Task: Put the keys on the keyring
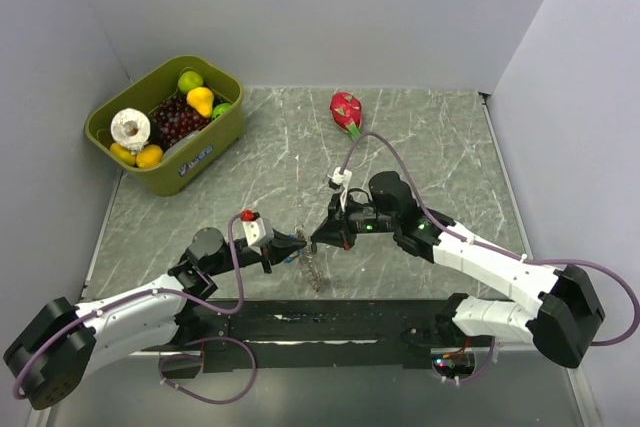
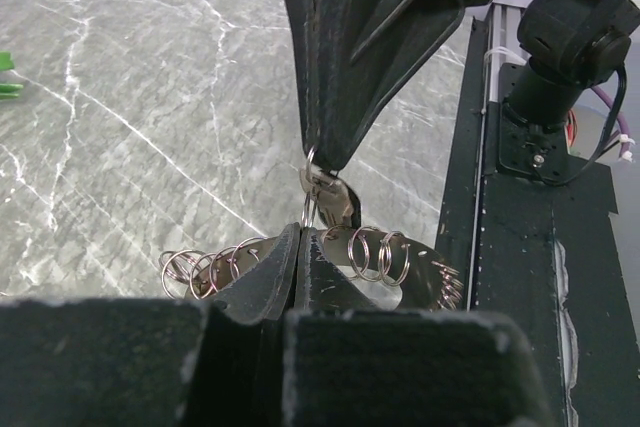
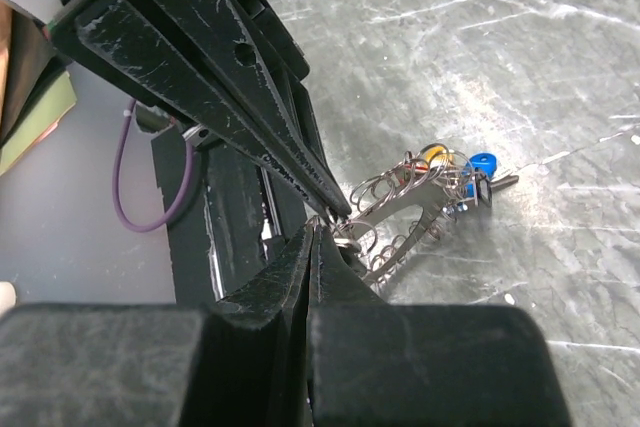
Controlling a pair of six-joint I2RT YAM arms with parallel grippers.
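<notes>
Two claws meet tip to tip before you, left claw (image 2: 300, 242) clamped on the keyring (image 2: 380, 252), right claw (image 2: 325, 162) pinched shut on a small silver piece (image 2: 332, 199) at its rim.

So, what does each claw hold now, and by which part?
The left claw pinches the keyring at its rim. The right claw pinches what looks like a small silver key, at its upper end, just above that rim.

one left gripper (image 1: 298, 244), one right gripper (image 1: 318, 237), one keyring (image 1: 313, 272), one green bin (image 1: 225, 132), one dragon fruit (image 1: 346, 110)
</notes>
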